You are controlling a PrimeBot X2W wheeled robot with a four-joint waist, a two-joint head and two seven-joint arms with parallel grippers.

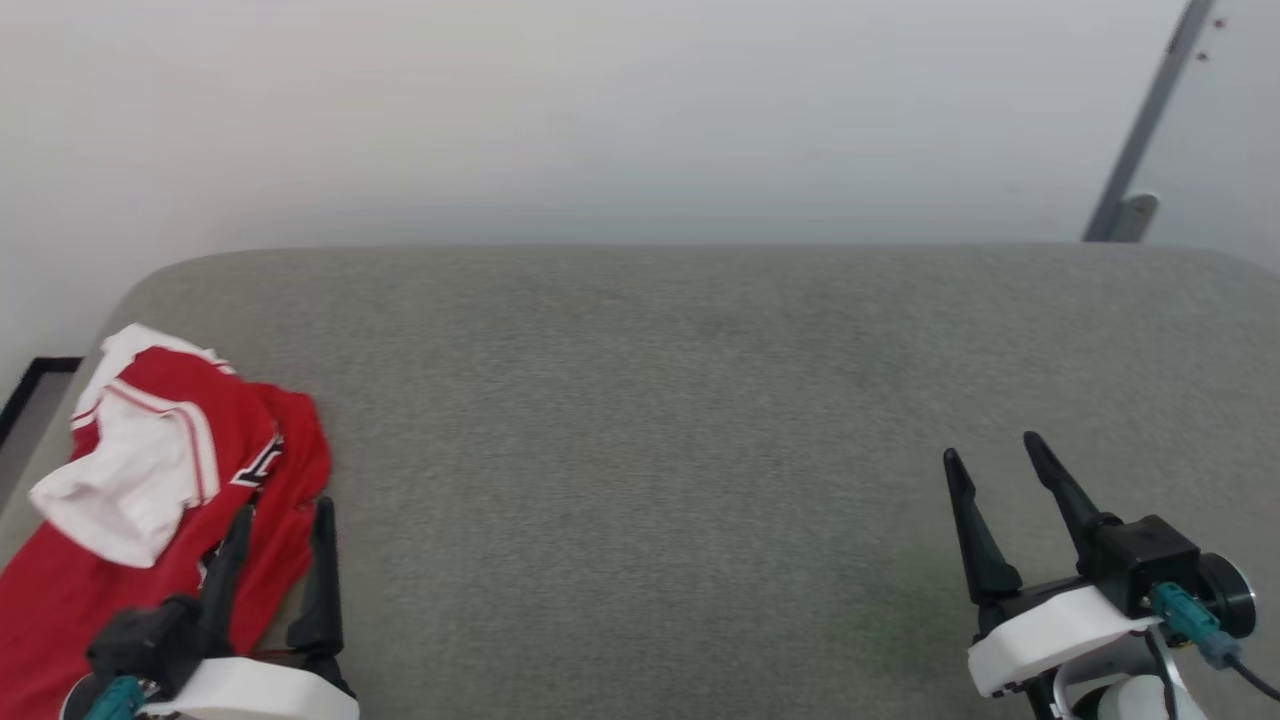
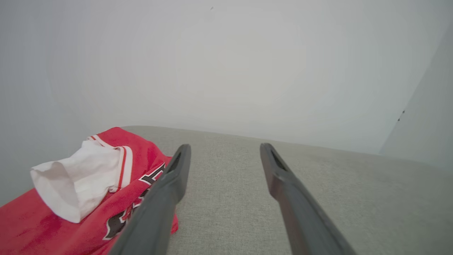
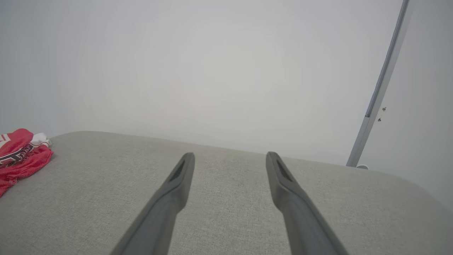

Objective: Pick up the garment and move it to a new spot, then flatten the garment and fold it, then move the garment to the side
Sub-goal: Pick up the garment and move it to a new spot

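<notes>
The left gripper (image 1: 283, 508) hangs over the near left part of the grey padded surface (image 1: 650, 400) in the head view, its two dark fingers spread apart with nothing between them. The garment (image 1: 240, 430) lies crumpled at that surface's left end, red with a white sleeve on top and a bit of dark lettering showing. One finger overlaps its right edge; whether it touches the cloth I cannot tell. The right gripper (image 1: 990, 447) hovers over the surface's near right part, also wide and empty.

In the left wrist view, the left gripper (image 2: 224, 145) frames bare surface (image 2: 354, 198), with the garment (image 2: 46, 230) bunched just beside one finger.

In the right wrist view, the right gripper (image 3: 230, 154) points across the surface (image 3: 106, 184), and the garment (image 3: 21, 161) sits at its far left end.
</notes>
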